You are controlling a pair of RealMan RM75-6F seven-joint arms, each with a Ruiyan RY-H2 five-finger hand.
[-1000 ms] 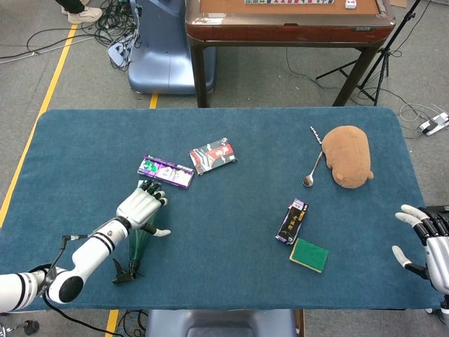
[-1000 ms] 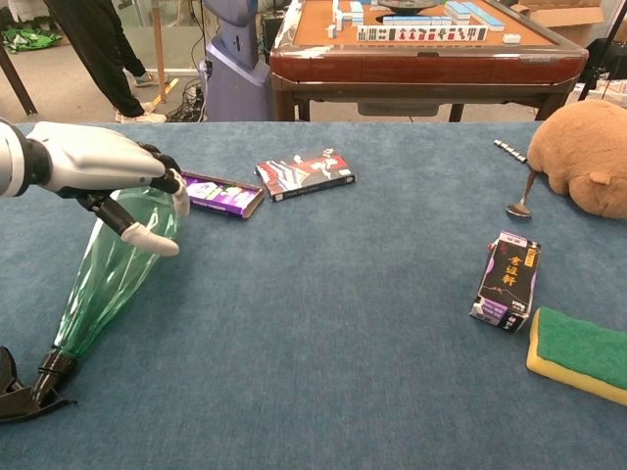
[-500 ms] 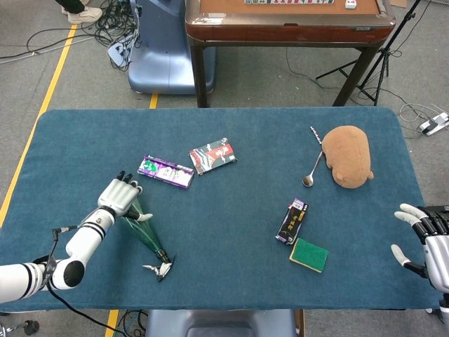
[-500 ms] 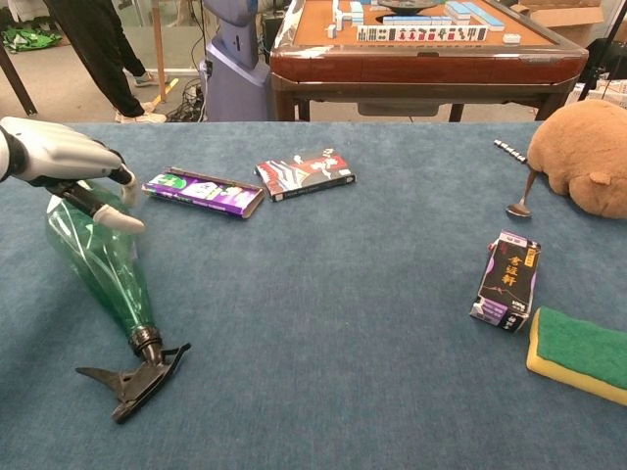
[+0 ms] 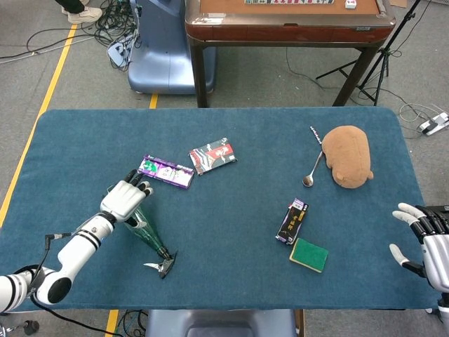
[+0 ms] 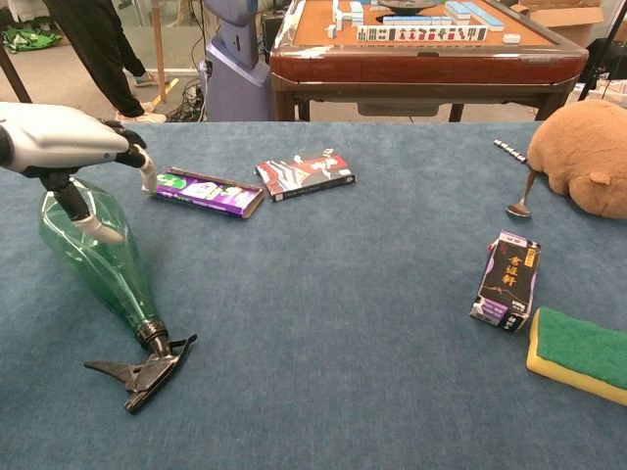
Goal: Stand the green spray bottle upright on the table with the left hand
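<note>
The green spray bottle (image 5: 144,235) lies tilted on the blue table (image 5: 231,203), its black trigger nozzle (image 6: 143,366) resting on the cloth and pointing toward the near edge. My left hand (image 5: 125,199) sits over the bottle's wide base end and grips it, thumb pressed against the green side (image 6: 98,259). In the chest view the left hand (image 6: 69,142) covers the top of the base. My right hand (image 5: 421,242) hovers at the table's right edge, fingers spread and holding nothing; the chest view does not show it.
A purple box (image 5: 165,170) lies just beyond the left hand, with a red and black packet (image 5: 212,155) next to it. At mid-right lie a black and purple box (image 5: 292,220) and a green sponge (image 5: 309,254). A brown plush (image 5: 349,156) and a spoon (image 5: 312,172) sit far right.
The bottle has swung round under my left hand: its nozzle pointed near-left a second ago and now points near-right. The hand shifted left, then slightly back. The right hand stayed put.
</note>
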